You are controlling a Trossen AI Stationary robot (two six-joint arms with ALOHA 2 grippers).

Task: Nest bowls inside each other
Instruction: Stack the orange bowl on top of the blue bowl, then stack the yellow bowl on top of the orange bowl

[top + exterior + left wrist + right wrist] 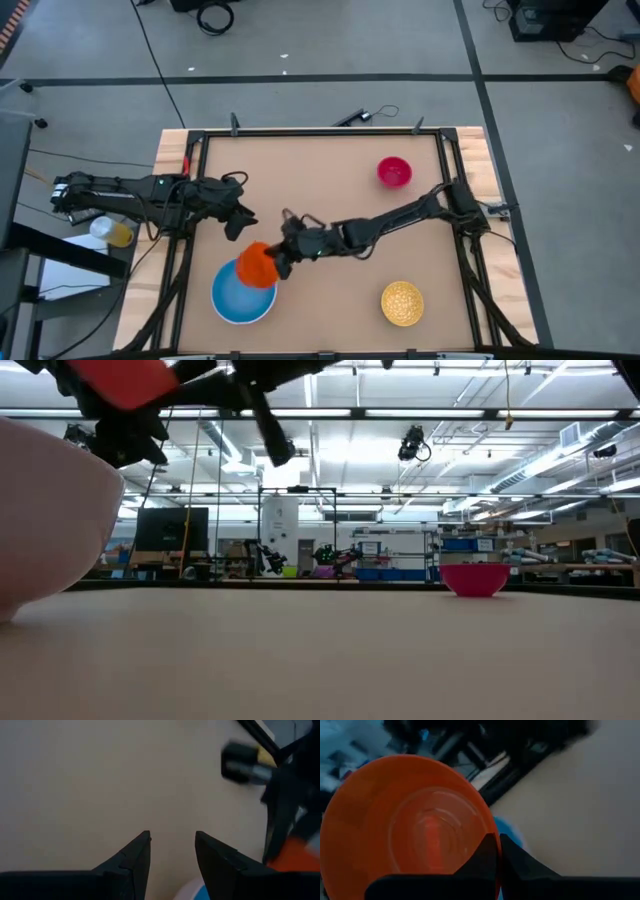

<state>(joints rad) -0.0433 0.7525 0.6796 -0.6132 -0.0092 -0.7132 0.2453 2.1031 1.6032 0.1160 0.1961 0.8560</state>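
My right gripper [277, 262] holds the orange bowl [256, 264] tipped in the air over the near left of the table. Below it the light blue bowl [240, 295] sits on the table. The orange bowl [410, 820] fills much of the left half of the right wrist view. My left gripper [240, 228] hangs open just beyond these bowls, with nothing between its fingers [135, 855]. The small red bowl [394, 172] rests on its base at the far right. The speckled yellow bowl [402, 302] stands at the near right. My right gripper pinches the orange bowl's rim [485, 822] between its two shut fingers, one on each face of the wall. The fingers come from the table's right, slanting a little downward. The bowl is lifted clear and tipped on its side above the light blue bowl.
A black frame [300, 135] runs around the brown tabletop. Bare board lies across the middle and far left of the table. Beyond the table the low view shows a workshop room with shelves and equipment.
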